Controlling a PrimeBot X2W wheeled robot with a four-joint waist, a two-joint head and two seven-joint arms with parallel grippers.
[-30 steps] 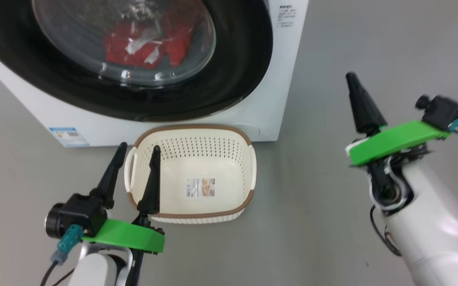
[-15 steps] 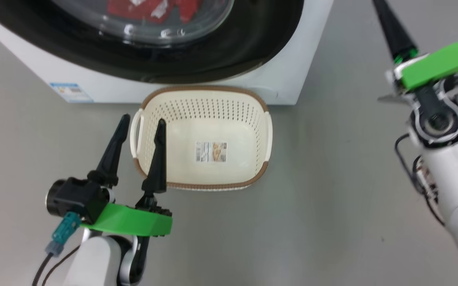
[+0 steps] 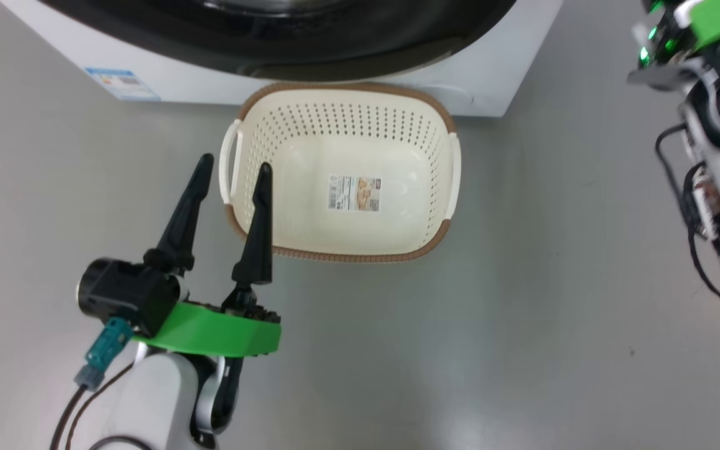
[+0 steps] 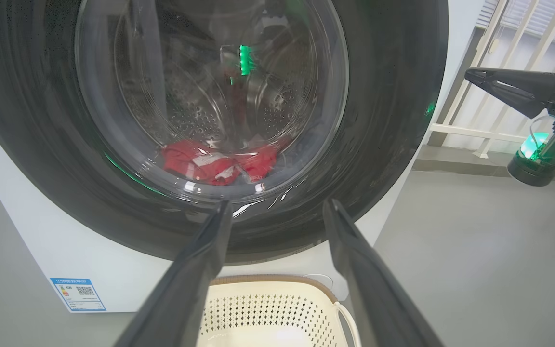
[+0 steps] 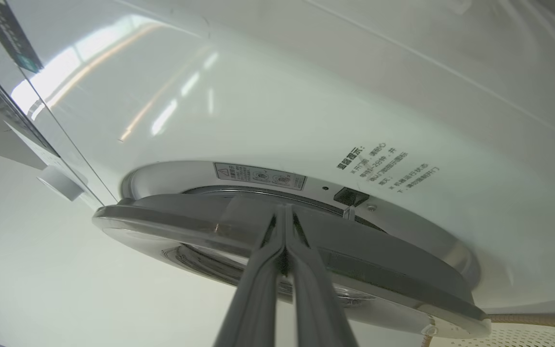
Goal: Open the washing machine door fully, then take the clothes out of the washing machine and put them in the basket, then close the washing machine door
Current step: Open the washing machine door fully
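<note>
The white washing machine (image 3: 491, 81) stands at the top of the head view, with the black rim of its door (image 3: 335, 50) just showing. In the left wrist view the red clothes (image 4: 195, 161) lie in the drum behind the door (image 4: 393, 120) glass. The cream basket (image 3: 360, 256) sits on the floor in front of the machine, with nothing in it. My left gripper (image 3: 235, 164) hovers open at the basket's left handle, holding nothing. My right gripper (image 5: 284, 208) is shut, its tips at the door's (image 5: 378, 270) edge beside the latch slot. It also appears at the far right of the left wrist view (image 4: 470, 74).
Grey floor lies bare to the right of the basket (image 4: 268, 308) and around my left arm. A blue label (image 3: 122, 84) marks the machine's lower left corner. White railing (image 4: 499, 130) stands beyond the machine's right side.
The head camera has tipped down, so machine and basket sit higher in the picture. My right arm has moved toward the door side. The left gripper has sunk a little, open.
</note>
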